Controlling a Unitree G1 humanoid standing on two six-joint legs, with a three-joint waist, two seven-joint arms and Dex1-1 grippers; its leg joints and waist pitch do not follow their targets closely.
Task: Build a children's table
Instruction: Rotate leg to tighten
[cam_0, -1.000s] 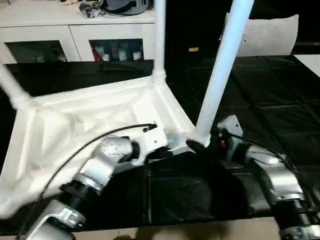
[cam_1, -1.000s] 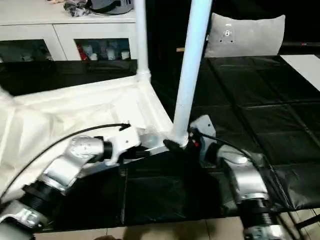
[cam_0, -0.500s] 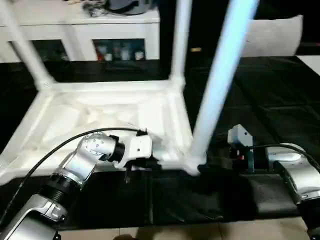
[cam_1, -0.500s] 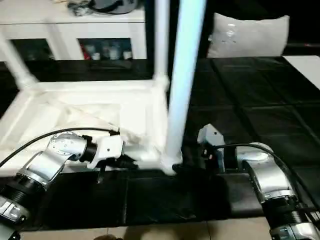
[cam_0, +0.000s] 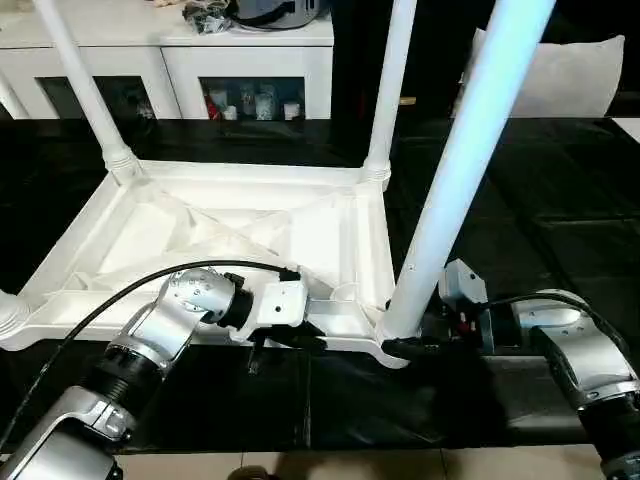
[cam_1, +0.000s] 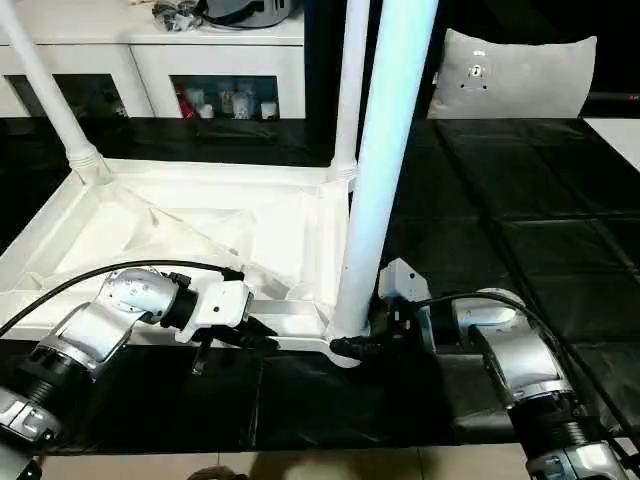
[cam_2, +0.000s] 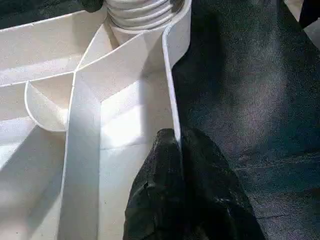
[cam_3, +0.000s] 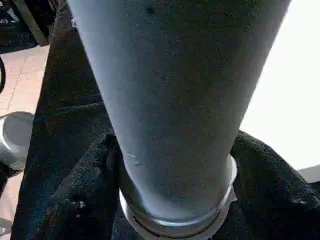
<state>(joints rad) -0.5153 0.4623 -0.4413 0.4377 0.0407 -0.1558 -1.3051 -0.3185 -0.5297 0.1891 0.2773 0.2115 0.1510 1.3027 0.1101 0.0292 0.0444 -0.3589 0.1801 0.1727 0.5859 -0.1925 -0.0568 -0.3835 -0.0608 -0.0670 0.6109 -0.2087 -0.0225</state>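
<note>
Both jaws at children's table (cam_0: 250, 225) rim

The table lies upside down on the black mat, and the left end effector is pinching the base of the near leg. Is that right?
Not quite. The left end effector is pinching the tabletop's rim, as the left wrist view shows. The right end effector is the one at the base of the near leg. The table does lie upside down on the black mat.

Left gripper (cam_2: 175, 145): fingers pinched together on the table's (cam_0: 200, 225) near rim; silver forearm angled inward. Right gripper (cam_3: 175, 200): black fingers straddling the nearest leg's (cam_0: 450, 190) base; forearm level.
</note>
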